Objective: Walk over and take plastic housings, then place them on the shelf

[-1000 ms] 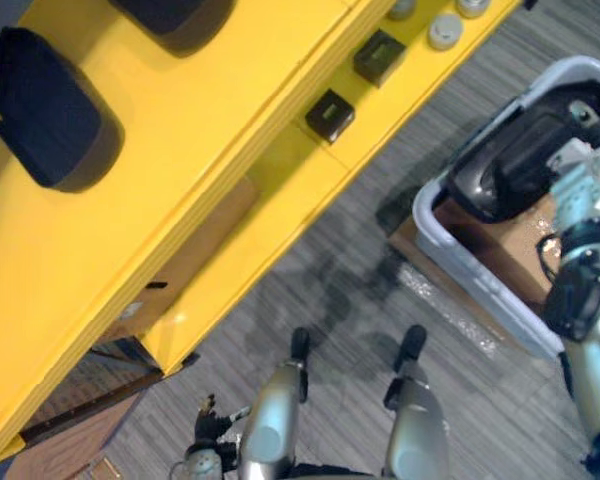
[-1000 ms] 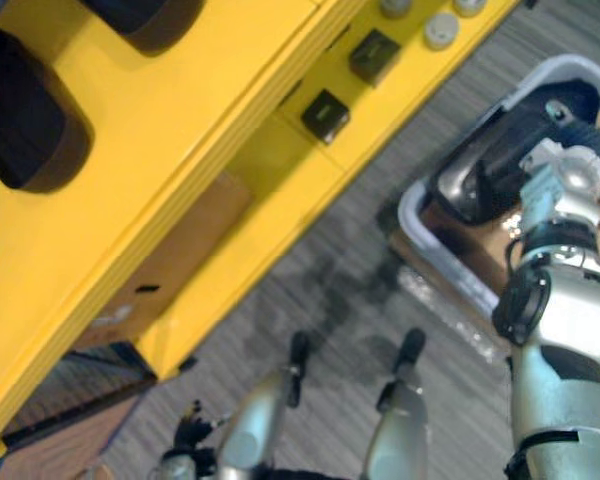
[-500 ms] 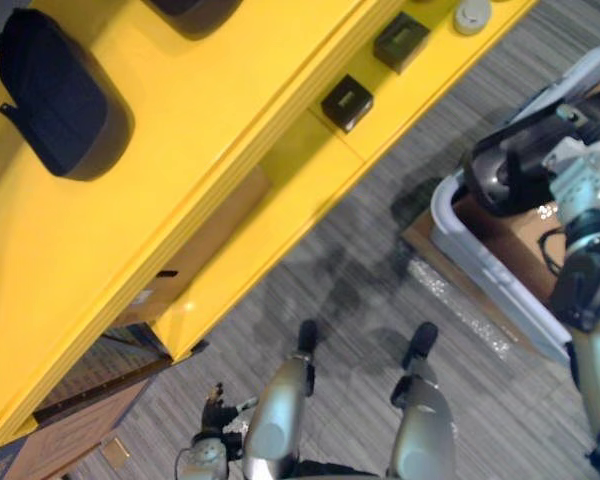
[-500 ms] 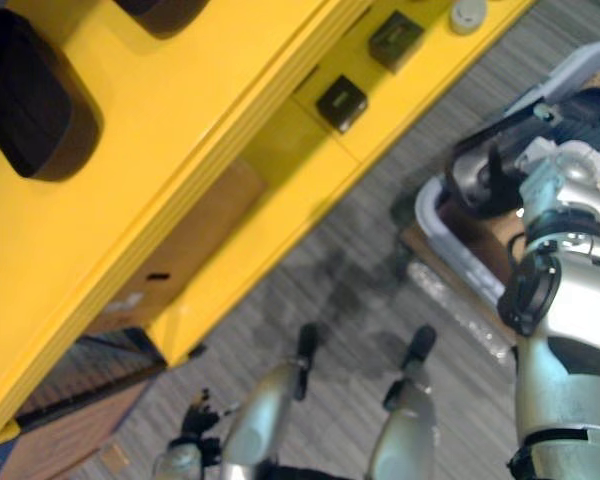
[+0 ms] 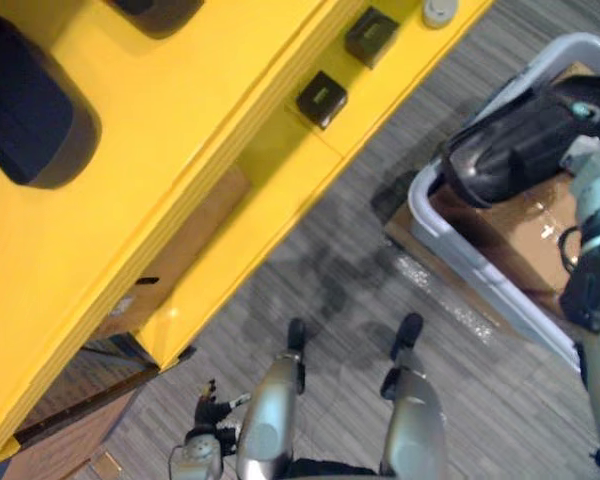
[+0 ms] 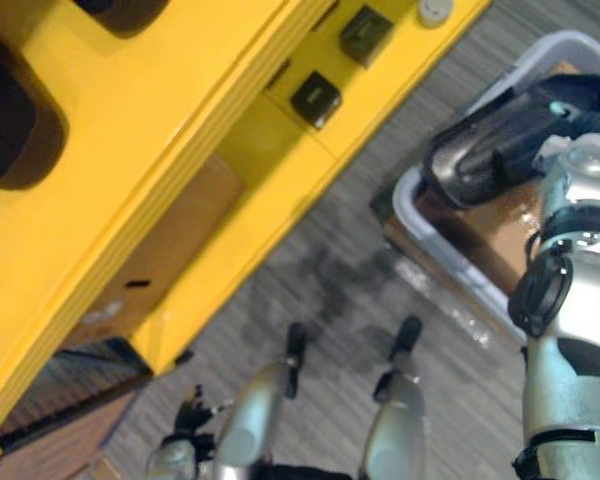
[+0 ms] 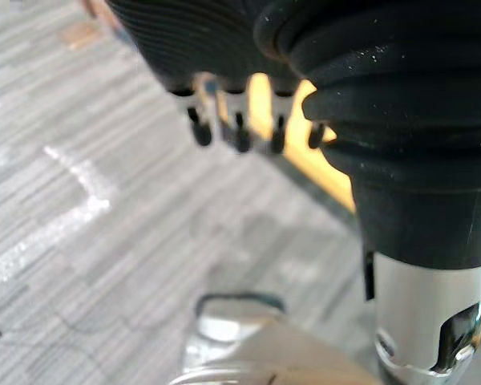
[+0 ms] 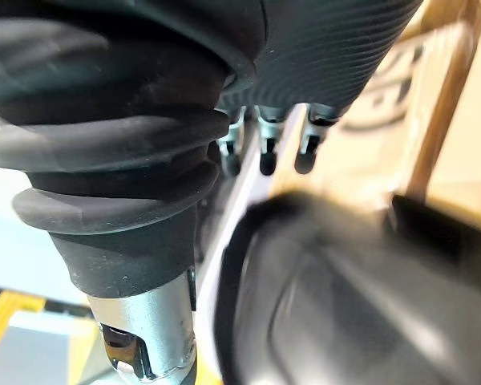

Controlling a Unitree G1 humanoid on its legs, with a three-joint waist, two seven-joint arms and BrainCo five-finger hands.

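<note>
A large black plastic housing (image 5: pixel 510 150) lies on a cardboard box (image 5: pixel 525 235) inside a grey-white tub (image 5: pixel 450 240) at the right. My right hand (image 8: pixel 261 148) hovers just over the housing (image 8: pixel 337 297) with straight fingers that hold nothing. A second black housing (image 5: pixel 25 110) rests on the top of the yellow shelf (image 5: pixel 180 150) at the left, and a third (image 5: pixel 145 10) sits at the upper edge. My left hand (image 5: pixel 205 412) hangs low beside me over the floor, its fingers (image 7: pixel 239 132) relaxed and empty.
Two small black boxes (image 5: pixel 322 98) (image 5: pixel 370 35) and a white round part (image 5: pixel 438 10) sit on the shelf's lower level. A brown carton (image 5: pixel 195 240) stands under the shelf. Grey carpet (image 5: pixel 350 270) lies between shelf and tub.
The whole picture has swung, so the camera moved. My right arm stays at the tub by the housing. The left hand still hangs low.
</note>
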